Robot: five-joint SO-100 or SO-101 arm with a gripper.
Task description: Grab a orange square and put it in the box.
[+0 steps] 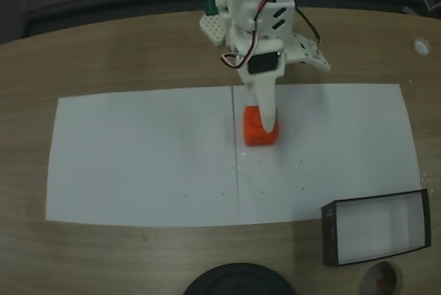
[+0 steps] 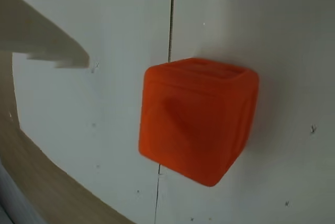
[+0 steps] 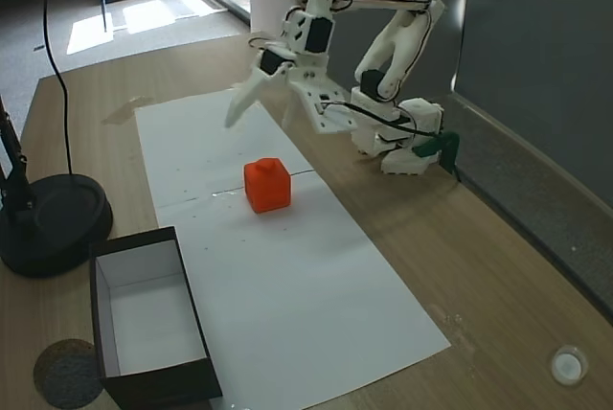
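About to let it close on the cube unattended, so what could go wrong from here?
The open gripper hangs above and behind the orange square, not around it; closing now would likely miss. A finger coming down on the cube's edge could shove it. The box sits far off, so a weak grip risks a drop.

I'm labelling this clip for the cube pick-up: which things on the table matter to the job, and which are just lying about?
Part of the job:
orange square, on the white paper
box, empty
gripper, open above the square

Just lying about:
round black lamp base
small dark disc
white cap
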